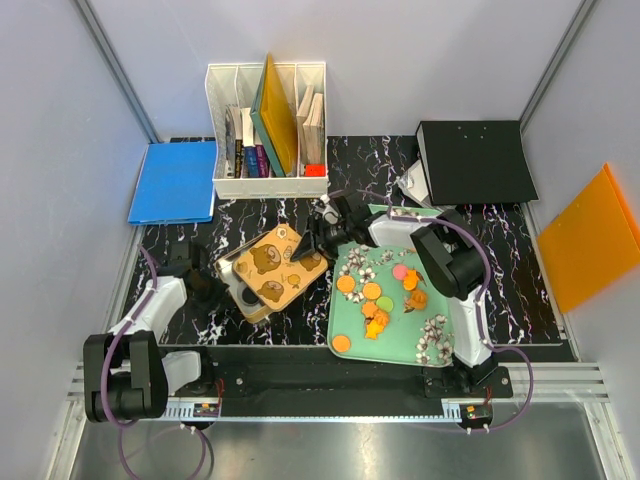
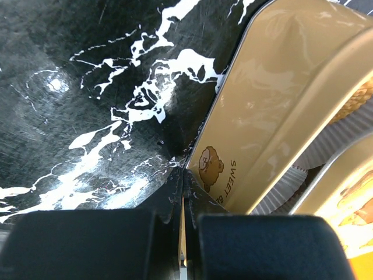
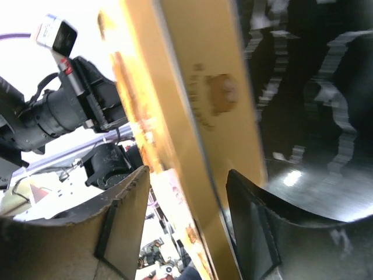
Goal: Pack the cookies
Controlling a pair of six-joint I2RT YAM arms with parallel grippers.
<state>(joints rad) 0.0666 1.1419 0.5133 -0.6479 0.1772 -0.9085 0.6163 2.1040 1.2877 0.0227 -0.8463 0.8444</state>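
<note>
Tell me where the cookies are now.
In the top view, the cookies lie scattered on the green tray, right of centre, just right of the bear-print tin.

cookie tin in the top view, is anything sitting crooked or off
Yes. The yellow bear-printed tin lid lies skewed over its yellow base, leaving the near-left corner uncovered. The left wrist view shows a gap under it with a white pleated paper cup. The right gripper straddles the lid's edge, jaws open.
</note>
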